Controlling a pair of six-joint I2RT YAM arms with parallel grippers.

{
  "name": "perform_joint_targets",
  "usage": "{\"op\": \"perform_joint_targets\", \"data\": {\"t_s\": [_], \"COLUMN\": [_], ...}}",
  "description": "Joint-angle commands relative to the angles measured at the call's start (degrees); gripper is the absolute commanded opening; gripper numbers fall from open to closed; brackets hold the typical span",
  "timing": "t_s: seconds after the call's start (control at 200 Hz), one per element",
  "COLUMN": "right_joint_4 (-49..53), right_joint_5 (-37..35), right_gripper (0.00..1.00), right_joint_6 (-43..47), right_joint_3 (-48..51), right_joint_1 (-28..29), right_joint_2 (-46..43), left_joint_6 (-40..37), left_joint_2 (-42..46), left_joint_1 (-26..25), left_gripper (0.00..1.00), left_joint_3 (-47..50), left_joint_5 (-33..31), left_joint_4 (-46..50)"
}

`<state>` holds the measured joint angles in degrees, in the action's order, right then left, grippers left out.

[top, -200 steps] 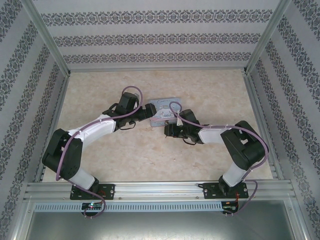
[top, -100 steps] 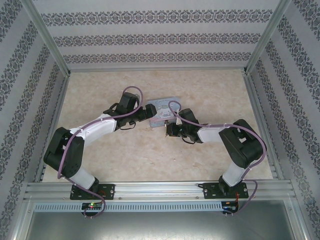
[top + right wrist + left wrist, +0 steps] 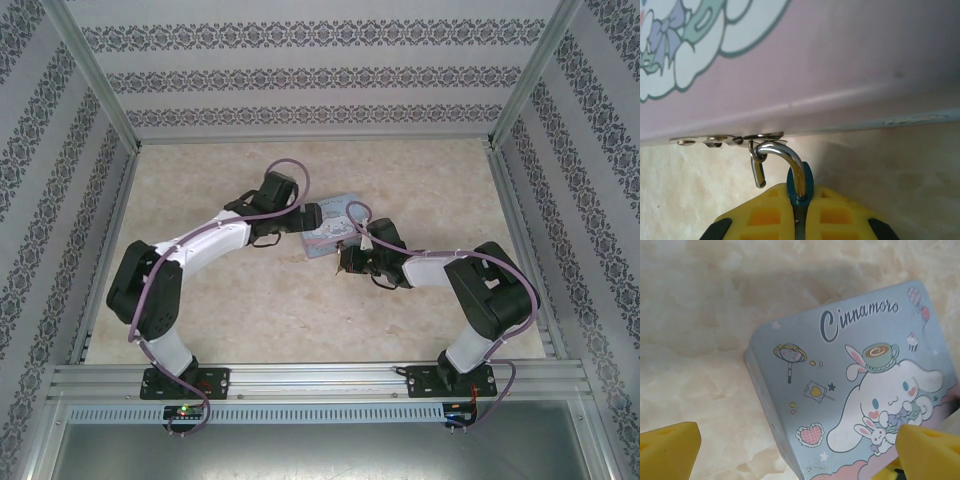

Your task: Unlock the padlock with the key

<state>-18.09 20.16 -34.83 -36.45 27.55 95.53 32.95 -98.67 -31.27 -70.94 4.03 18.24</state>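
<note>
Padlock (image 3: 808,181) body mostly out of sight between right hand's (image 3: 801,201) yellow pads (image 3: 765,216)

beige marbled table (image 3: 250,310), pale blue cartoon tin (image 3: 840,390) resting on it

White-and-black arms (image 3: 205,243) — purple cables (image 3: 288,161), yellow pincer pads (image 3: 760,215) (waffle-gridded, black-backed)

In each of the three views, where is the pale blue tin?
Top external: the tin sits at centre.
Left wrist: the tin is centre-right, reaching the bottom edge.
Right wrist: the tin spans the upper half, above the padlock.
Shared landmark: the cartoon picture on it.
</note>
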Motion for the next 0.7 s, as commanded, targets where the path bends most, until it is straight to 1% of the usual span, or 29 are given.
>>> {"op": "perform_joint_targets", "data": {"t_s": [0.0, 0.24, 0.465, 0.694], "right_joint_4": [0.18, -2.87, -7.60, -17.13], "right_joint_5": [0.80, 1.97, 2.61, 3.66], "right_gripper": [0.00, 0.00, 0.00, 0.00], "right_joint_6": [-1.69, -4.29, -8.06, -15.06], "right_joint_3": [1.59, 3.37, 6.06, 9.30], "right_joint_1": [-0.92, -1.55, -2.53, -3.33], "right_joint_2": [-0.78, -0.65, 0.42, 2.98], "left_joint_6": [-4.37, -4.97, -3.80, -1.50], "left_joint_2": [-2.28, -5.19, -6.55, -6.68], "left_joint_1": [-1.93, -3.93, -5.62, -7.22], "left_gripper": [1.00, 1.00, 1.00, 1.00], "left_joint_3": [-1.41, -1.57, -0.10, 2.27], "left_joint_5": [-6.49, -9.42, -9.57, -9.49], "left_joint_4": [5.84, 5.74, 4.75, 3.07]}}
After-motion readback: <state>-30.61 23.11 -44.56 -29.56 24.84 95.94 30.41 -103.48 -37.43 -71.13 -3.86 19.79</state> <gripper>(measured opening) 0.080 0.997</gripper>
